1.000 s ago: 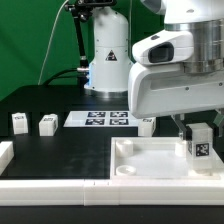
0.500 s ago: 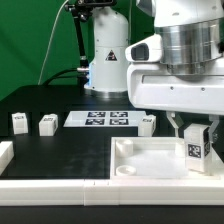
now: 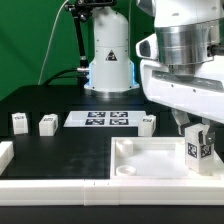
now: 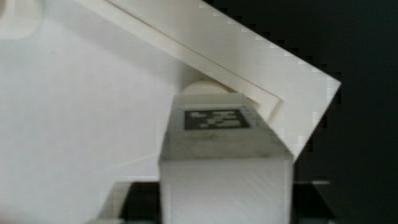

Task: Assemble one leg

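Note:
My gripper (image 3: 198, 126) is shut on a white leg (image 3: 198, 148) with a black-and-white tag, held upright over the right front corner of the flat white tabletop (image 3: 150, 160). In the wrist view the leg (image 4: 222, 150) runs between my dark fingers (image 4: 143, 200) toward the tabletop's corner (image 4: 267, 85); its lower end looks to be at or in the corner, and I cannot tell how deep. Three more legs lie on the black table: two at the exterior view's left (image 3: 19, 122) (image 3: 46, 124) and one (image 3: 146, 123) behind the tabletop.
The marker board (image 3: 104, 118) lies at the back middle, in front of the white robot base (image 3: 108, 60). A white rail (image 3: 40, 187) edges the front of the table, with a short white piece (image 3: 5, 153) at the far left.
The wrist has turned over the last second while the leg stays at the same corner. The other legs have not moved.

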Robot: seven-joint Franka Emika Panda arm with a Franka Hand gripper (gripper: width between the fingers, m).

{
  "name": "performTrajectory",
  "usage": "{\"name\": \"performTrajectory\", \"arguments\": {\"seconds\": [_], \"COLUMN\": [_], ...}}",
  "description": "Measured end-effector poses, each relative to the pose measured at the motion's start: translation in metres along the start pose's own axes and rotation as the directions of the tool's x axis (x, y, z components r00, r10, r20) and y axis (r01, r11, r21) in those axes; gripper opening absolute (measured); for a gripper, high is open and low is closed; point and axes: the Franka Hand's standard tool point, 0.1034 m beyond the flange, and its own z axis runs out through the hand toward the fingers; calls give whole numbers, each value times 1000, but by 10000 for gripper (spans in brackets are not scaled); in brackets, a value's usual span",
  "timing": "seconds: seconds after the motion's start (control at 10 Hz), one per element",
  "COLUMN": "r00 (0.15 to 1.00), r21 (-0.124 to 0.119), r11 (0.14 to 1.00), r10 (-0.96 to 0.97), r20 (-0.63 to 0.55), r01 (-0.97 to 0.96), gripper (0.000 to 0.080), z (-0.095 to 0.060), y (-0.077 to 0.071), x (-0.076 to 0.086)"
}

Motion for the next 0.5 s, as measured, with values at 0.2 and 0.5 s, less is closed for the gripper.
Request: {"name": "performTrajectory", "arguments": {"seconds": [0.2,0.5], "r00": [992,979], "r21": [2,1], "r11": [992,979], "r10": [128,206], "r20": [6,4], "r01": [-128,-206], "gripper": [291,291], "z": [0,1], "y": [0,0], "x": [1,-1]}}
